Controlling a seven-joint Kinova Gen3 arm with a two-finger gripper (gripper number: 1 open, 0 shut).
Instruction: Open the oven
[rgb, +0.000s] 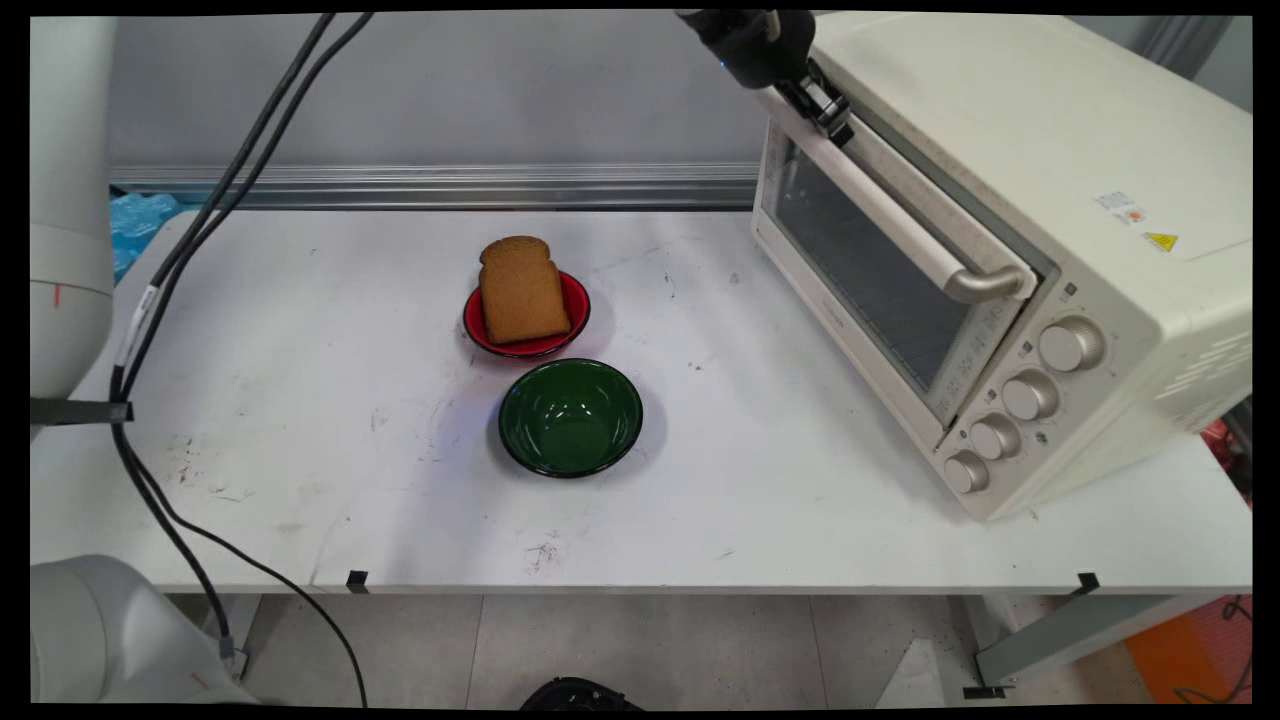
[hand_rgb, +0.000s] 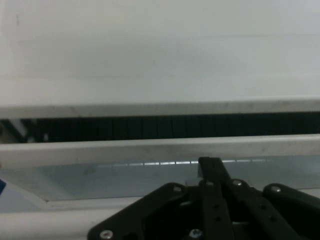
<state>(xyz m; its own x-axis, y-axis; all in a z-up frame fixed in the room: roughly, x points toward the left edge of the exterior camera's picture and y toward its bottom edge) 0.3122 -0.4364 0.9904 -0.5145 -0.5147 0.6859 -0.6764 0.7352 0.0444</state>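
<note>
White table under a grey wall carries a cream toaster oven at the right, and the gripper sits at the far end of its door handle, seemingly hooked behind it with its fingers shut, while a bread slice rests on a red plate, beside a green bowl to the left.

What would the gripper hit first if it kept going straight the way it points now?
Most likely the toaster oven. The gripper sits at the top of the oven door, by the handle; the hand view shows the door's top edge and glass right ahead. Whether it already touches is unclear.
</note>
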